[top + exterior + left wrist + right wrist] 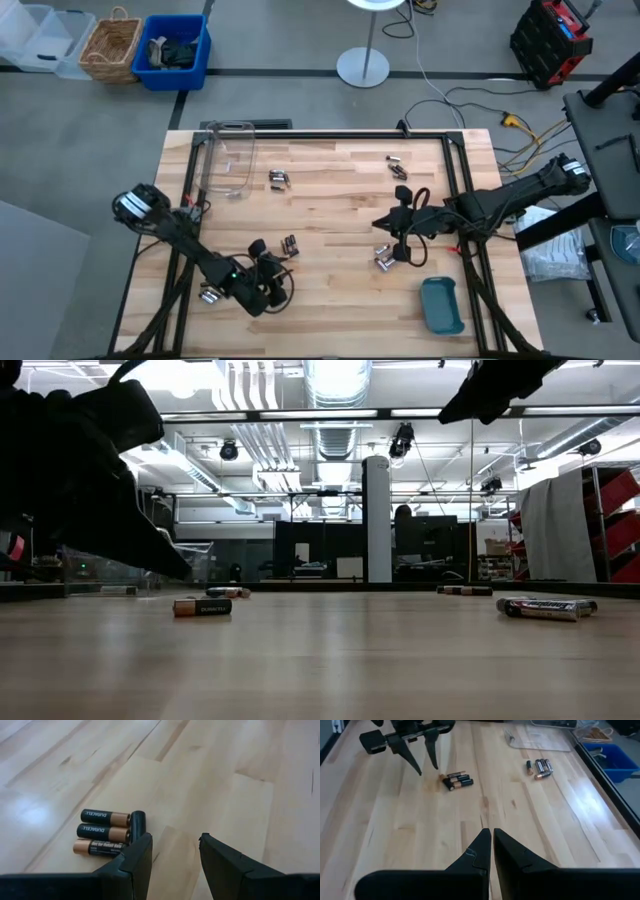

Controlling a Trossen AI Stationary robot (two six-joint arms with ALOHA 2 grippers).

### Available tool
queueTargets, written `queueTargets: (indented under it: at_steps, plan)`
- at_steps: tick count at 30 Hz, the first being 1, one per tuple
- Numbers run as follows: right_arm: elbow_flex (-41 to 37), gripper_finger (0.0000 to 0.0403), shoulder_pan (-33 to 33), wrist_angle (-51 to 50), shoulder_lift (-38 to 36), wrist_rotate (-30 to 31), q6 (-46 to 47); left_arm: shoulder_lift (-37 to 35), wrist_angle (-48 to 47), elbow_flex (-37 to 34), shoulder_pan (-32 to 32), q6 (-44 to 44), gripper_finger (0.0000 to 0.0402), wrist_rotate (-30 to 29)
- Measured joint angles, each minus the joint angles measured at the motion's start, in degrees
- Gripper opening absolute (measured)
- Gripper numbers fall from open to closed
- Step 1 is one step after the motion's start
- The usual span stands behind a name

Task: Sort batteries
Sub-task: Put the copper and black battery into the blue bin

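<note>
At the desk's left edge, toward the far corner, sits the clear box [228, 158], with nothing in it that I can see. A small cluster of cells [278, 179] lies just beside it.

My left pincer [268, 262] hangs low near the front-left part of the desk, fingers released with a clear gap between them. Just off one fingertip lie four cells [106, 832]: three side by side, black with copper ends, and a fourth standing across their ends. I judge the step in hand to be taking one of these. To do it well I would shift sideways until a single cell lies in the gap, line my fingers across its length, and close on the outermost so the others are not scattered. The crosswise cell is nearest my finger and could roll if nudged. Another cell or two [211, 295] lies near the front-left edge, beside my arm.

My right pincer [400, 236] hovers over the middle-right of the desk, fingers clenched tip to tip on nothing. Cells [384, 259] lie just beside it toward the front, and more cells [398, 166] rest near the far-right edge. The teal tray [442, 306] sits at the front-right corner and looks bare, so sorting seems barely begun.
</note>
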Motion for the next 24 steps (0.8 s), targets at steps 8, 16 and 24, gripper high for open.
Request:
queueTargets:
  at_steps: [8, 16, 24]
  plan:
    - [0.0, 0.0013, 0.0, -0.17, 0.01, -0.01, 0.07, 1.18, -1.05, 1.39, 0.17, 0.14, 0.0145, -0.08]
    - [0.0, 0.0013, 0.0, -0.11, 0.02, -0.02, 0.32, 1.45, -1.83, 2.57, 0.26, -0.2, 0.0145, 1.93]
    - [-0.02, 0.0013, 0.04, -0.45, 0.04, -0.02, 1.03, 1.45, -3.07, 2.12, 0.48, -0.22, 0.0145, 1.42]
